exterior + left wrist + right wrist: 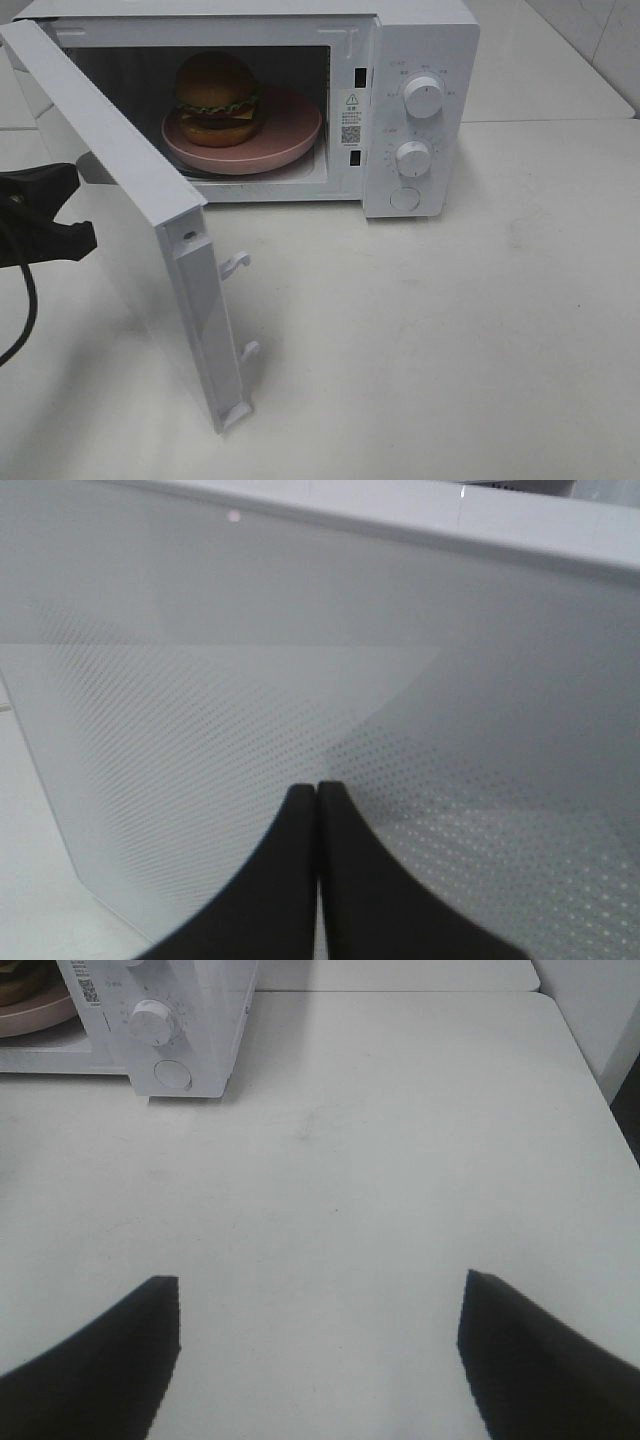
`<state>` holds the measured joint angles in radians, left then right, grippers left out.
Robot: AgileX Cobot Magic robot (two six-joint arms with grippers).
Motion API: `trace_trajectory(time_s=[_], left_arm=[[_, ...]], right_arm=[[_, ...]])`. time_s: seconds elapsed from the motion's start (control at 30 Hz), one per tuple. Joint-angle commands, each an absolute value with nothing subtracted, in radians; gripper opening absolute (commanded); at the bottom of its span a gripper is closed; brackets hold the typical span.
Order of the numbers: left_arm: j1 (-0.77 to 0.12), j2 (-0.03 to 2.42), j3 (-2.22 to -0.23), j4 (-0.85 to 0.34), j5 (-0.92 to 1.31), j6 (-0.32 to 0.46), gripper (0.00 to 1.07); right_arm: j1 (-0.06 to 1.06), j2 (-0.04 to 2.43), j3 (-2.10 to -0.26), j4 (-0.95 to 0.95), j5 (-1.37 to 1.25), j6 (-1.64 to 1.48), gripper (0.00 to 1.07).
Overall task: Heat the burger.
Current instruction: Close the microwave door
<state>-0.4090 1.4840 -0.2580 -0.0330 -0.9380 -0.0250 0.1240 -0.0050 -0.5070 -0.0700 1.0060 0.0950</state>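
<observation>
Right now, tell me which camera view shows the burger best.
The exterior high view: the burger sits whole on its pink plate inside the open microwave. The right wrist view catches only a sliver of it; the left wrist view shows only the door.

place: robot test lab, kitchen mock-up | evidence: white microwave (400,100) on plain white bench (450,350) | pale tiles (612,45) past far-right corner

The white table (480,330) carries only a white microwave (420,110) standing at its far side.
</observation>
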Motion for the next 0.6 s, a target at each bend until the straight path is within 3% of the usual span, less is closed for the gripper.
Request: trace_trajectory(time_s=[0.03, 0.6], left_arm=[[-0.468, 1.526, -0.293, -0.111, -0.983, 0.0, 0.0], [-0.641, 1.761, -0.579, -0.308, -0.964, 0.005, 0.0]], right_arm=[[0.118, -0.035, -0.502, -0.069, 0.994, 0.083, 0.75], [0.118, -0.035, -0.502, -0.069, 0.994, 0.083, 0.75]])
